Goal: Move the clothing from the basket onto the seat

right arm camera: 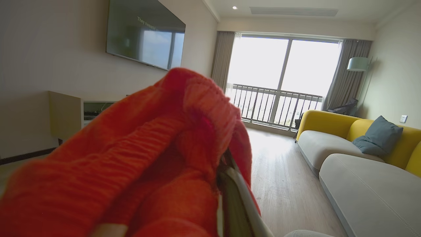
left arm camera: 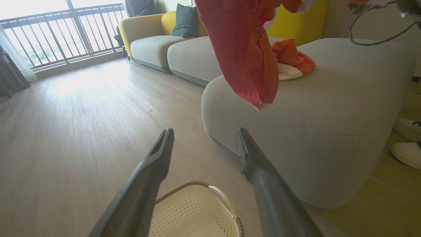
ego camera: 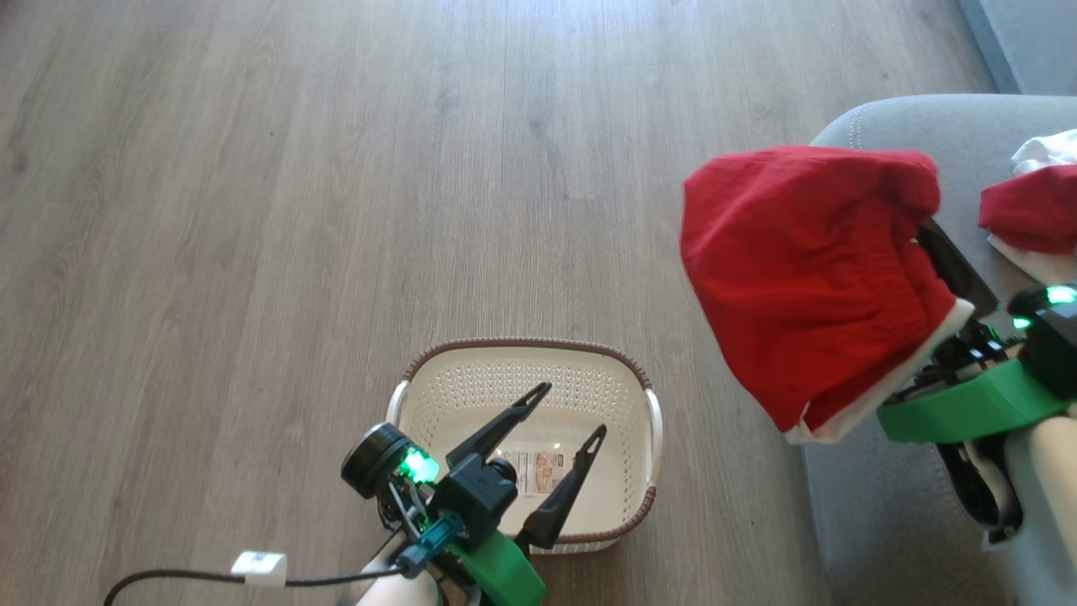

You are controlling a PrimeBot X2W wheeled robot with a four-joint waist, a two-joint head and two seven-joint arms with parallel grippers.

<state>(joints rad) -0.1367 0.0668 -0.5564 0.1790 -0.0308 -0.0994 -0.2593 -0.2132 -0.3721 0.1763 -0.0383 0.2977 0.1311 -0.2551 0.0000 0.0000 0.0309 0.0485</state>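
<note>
While the right gripper (ego camera: 941, 252) is pinching the red fabric garment (ego camera: 799, 278) beyond the grey upholstered seat (ego camera: 883, 505) edge, releasing is risking a floor drop; the left gripper (ego camera: 572, 410) is gaping empty.

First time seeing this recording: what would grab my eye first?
A big red garment hangs from the shut right gripper, in the air by the rounded corner of the grey seat. A second red-and-white garment lies on that seat. Low in the head view, the cream basket stands on the floor with no clothing in it, the open fingers of the left gripper above it.
</note>
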